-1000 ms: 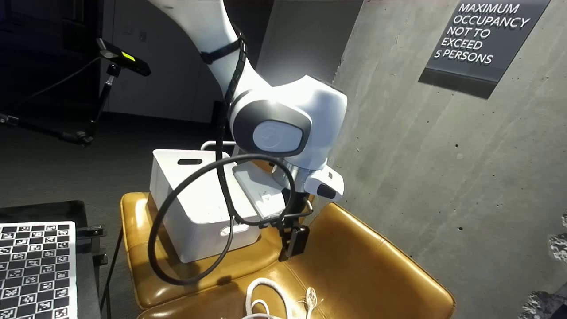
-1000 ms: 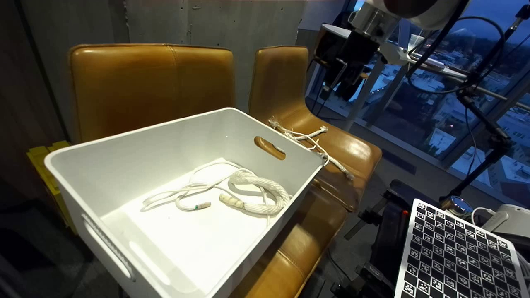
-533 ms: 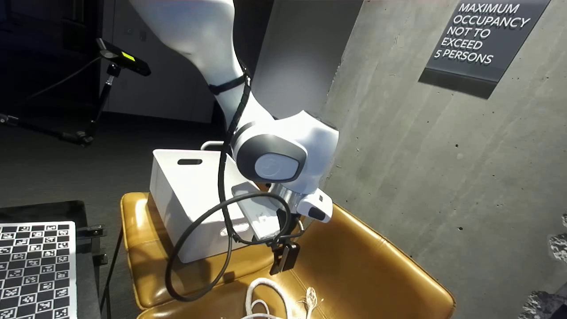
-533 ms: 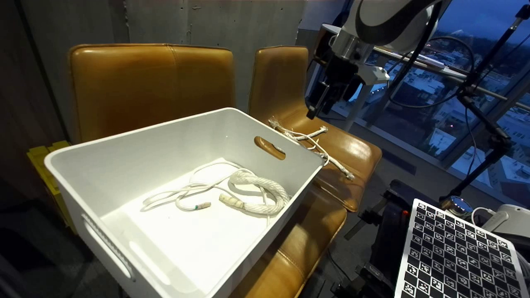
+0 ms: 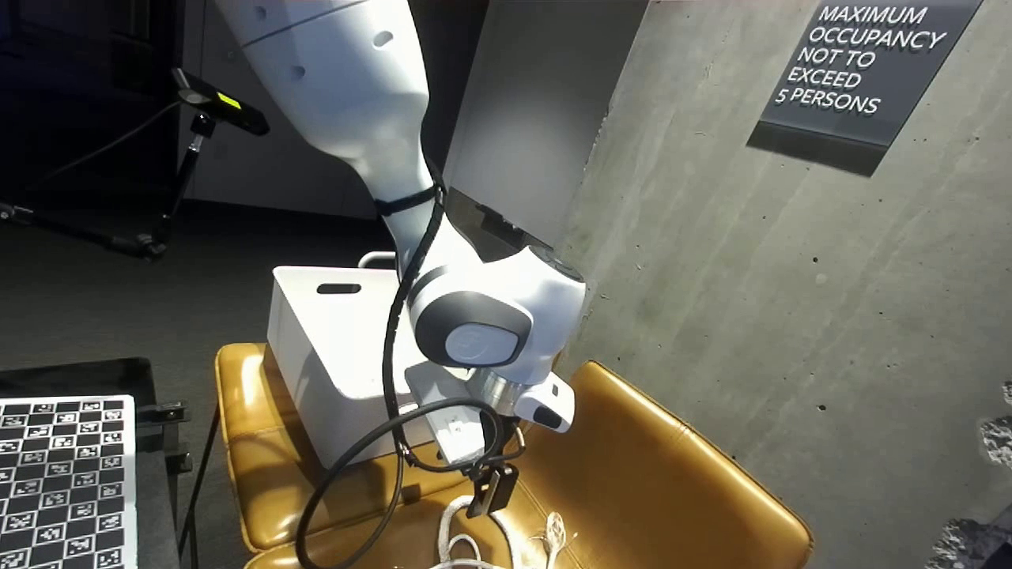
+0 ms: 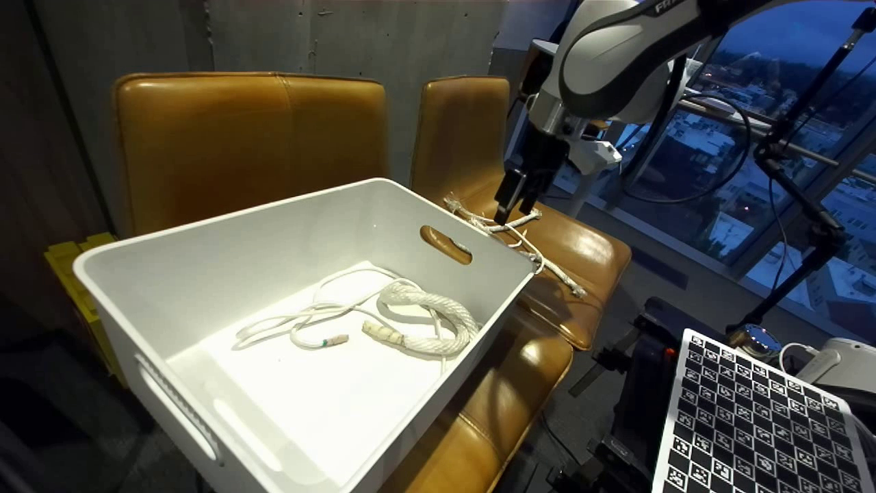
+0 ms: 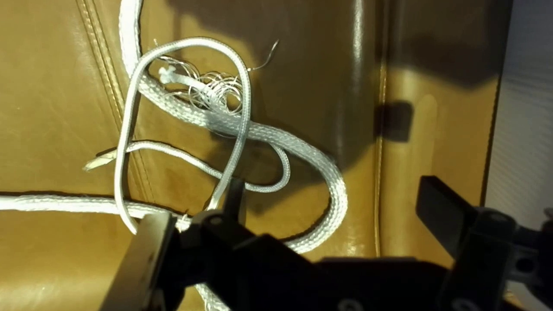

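Fingers stand apart, empty; thin cord crossing thick rope, ten o'clock in wrist view, could cause snagging.

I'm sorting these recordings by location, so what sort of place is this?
Probably an upper-floor office or lab: the concrete wall carries a maximum-occupancy sign, large windows overlook snowy rooftops, and there's a checkered board.
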Action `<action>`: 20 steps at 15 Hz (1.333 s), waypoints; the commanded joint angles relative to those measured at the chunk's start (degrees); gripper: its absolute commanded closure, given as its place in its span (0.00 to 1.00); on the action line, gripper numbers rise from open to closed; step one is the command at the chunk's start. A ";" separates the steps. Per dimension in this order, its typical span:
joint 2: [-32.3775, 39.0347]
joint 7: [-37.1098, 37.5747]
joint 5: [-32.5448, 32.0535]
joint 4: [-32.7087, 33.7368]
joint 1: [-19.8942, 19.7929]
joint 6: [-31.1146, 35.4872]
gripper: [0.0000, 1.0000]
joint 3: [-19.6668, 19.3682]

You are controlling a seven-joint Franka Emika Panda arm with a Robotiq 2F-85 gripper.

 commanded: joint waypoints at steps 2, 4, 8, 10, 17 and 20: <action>6.42 2.11 -1.87 6.31 0.35 1.90 0.00 0.32; 9.01 2.75 -2.32 9.36 0.75 1.62 0.00 0.51; 14.22 4.32 -3.09 15.34 2.21 1.06 0.00 0.58; 16.98 5.08 -3.59 18.14 2.94 0.84 0.00 0.42; 22.60 6.43 -5.28 22.22 3.37 0.97 0.51 -0.27; 20.76 6.09 -5.45 19.86 3.09 0.93 0.66 -0.63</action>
